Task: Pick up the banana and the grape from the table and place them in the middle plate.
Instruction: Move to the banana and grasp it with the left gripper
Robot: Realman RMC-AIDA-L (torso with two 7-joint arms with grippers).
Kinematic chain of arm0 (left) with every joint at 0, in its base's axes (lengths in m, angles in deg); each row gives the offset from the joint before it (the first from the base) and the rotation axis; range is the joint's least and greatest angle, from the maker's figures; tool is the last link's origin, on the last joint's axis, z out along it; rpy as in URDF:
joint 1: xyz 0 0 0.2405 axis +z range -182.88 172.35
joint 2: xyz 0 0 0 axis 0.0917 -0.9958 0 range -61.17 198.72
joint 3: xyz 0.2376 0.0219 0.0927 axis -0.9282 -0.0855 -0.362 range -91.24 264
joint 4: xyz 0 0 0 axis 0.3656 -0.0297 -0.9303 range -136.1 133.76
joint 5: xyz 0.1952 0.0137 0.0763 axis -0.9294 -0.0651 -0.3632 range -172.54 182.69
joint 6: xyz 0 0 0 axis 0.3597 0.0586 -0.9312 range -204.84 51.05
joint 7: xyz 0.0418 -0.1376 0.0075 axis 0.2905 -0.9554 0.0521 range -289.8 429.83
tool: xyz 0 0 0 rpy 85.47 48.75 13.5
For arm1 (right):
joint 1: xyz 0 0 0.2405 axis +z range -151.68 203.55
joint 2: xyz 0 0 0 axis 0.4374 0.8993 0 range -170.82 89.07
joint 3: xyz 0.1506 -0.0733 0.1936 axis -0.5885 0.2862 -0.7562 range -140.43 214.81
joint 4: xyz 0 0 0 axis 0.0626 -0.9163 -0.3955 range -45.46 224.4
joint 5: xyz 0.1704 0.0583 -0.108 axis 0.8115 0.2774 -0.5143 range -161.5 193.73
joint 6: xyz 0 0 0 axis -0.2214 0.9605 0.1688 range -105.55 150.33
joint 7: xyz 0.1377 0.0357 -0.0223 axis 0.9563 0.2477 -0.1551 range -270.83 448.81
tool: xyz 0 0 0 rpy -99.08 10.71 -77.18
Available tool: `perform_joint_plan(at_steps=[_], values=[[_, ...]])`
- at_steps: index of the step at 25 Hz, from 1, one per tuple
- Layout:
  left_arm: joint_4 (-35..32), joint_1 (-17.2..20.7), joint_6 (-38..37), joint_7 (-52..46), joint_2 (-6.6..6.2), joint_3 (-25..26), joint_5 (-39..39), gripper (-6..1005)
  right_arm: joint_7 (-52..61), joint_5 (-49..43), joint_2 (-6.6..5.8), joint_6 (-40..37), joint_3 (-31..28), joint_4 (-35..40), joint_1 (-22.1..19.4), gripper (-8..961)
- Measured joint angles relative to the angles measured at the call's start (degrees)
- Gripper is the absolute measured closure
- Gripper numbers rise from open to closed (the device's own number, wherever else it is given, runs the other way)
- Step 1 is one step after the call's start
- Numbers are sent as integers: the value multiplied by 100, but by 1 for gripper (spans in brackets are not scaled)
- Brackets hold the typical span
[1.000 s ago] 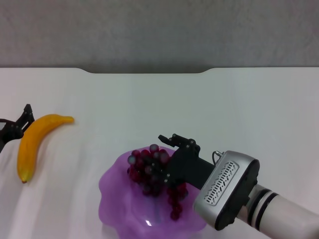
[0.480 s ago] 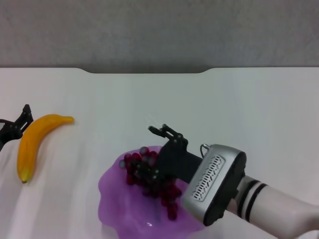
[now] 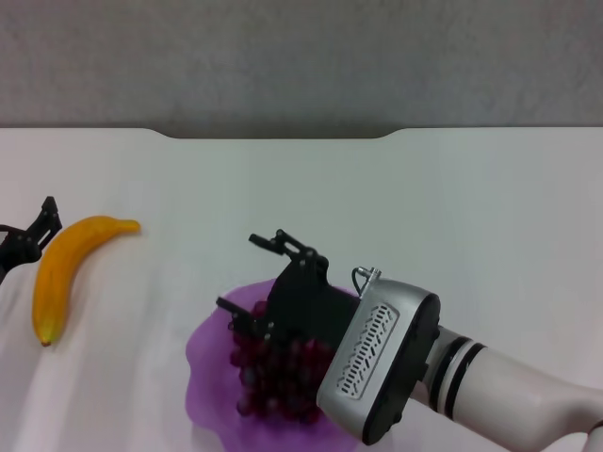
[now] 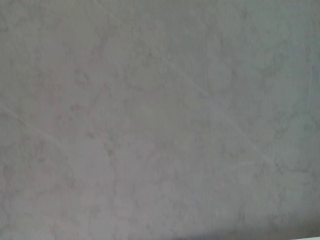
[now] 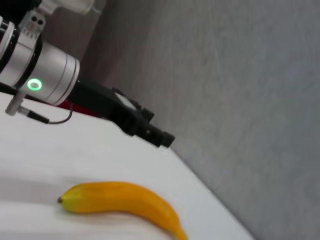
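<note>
The grape (image 3: 273, 377) bunch lies in the middle plate (image 3: 209, 363), a translucent purple scalloped bowl at the table's near edge. My right gripper (image 3: 237, 271) is just above the bunch with its fingers spread open and empty. The banana (image 3: 68, 271) lies on the white table (image 3: 424, 207) at the left; it also shows in the right wrist view (image 5: 125, 200). My left gripper (image 3: 28, 235) sits still beside the banana's far-left side, apart from it, fingers open; it also shows in the right wrist view (image 5: 160, 135).
The table's far edge has a shallow notch (image 3: 273, 134) against a grey wall. My right arm's silver wrist (image 3: 377, 363) covers the plate's right part. The left wrist view shows only a plain grey surface.
My right gripper moved left and up over the plate, opened, and let go of the grape bunch, which now lies lower in the plate. The left gripper and banana have not moved.
</note>
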Motion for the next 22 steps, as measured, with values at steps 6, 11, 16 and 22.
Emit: perform_joint_plan(at_steps=[6,11,16,22], values=[[-2,14,18,0,0,0,1,103,-390,56,8,798,-661,-25,-427,120],[-1,16,22,0,0,-2,-2,103,-433,61,-12,1549,-1561,-131,-956,182],[0,17,33,0,0,-2,1,103,-436,61,-18,2284,-2219,-186,-1499,258],[0,17,38,0,0,-2,-12,103,-274,69,-24,2470,-3007,-199,-1942,486]])
